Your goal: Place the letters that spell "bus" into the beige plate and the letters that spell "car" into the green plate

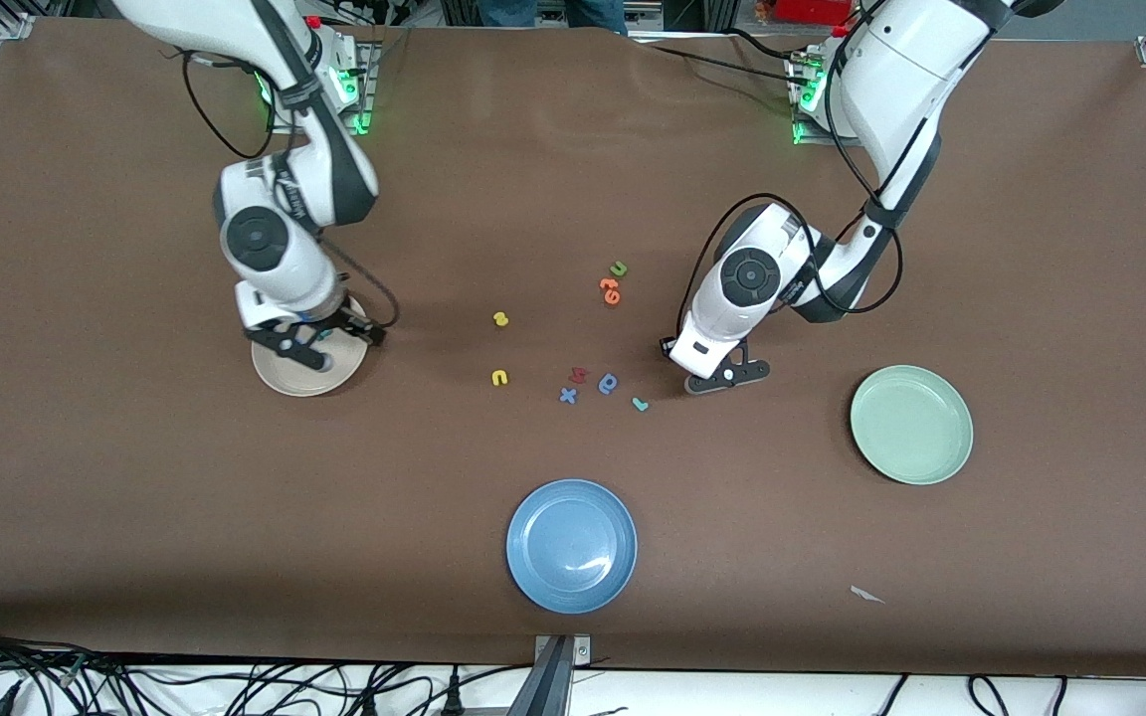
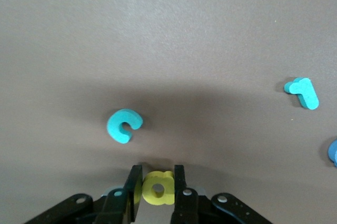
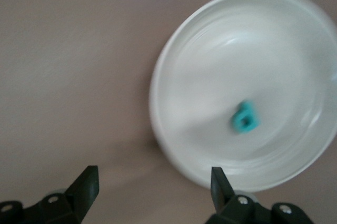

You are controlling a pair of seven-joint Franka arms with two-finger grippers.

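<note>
My left gripper (image 1: 727, 376) is shut on the yellow a (image 2: 158, 187), low over the table. The teal c (image 2: 124, 125) lies close by it, and the teal r (image 2: 303, 92) (image 1: 640, 404) lies a little farther off. Over the beige plate (image 1: 294, 383) my right gripper (image 1: 319, 343) hangs open with nothing between its fingers. The teal b (image 3: 244, 119) lies in that beige plate (image 3: 237, 50). On the cloth mid-table are the yellow s (image 1: 500, 318) and the yellow u (image 1: 499, 377). The green plate (image 1: 911, 425) sits near the left arm's end with nothing in it.
A blue plate (image 1: 571, 545) sits nearest the front camera. Other letters lie mid-table: a green u (image 1: 619, 268), an orange one (image 1: 611, 289), a red one (image 1: 578, 375), a blue x (image 1: 567, 395) and a blue round one (image 1: 608, 383). A white scrap (image 1: 866, 595) lies near the front edge.
</note>
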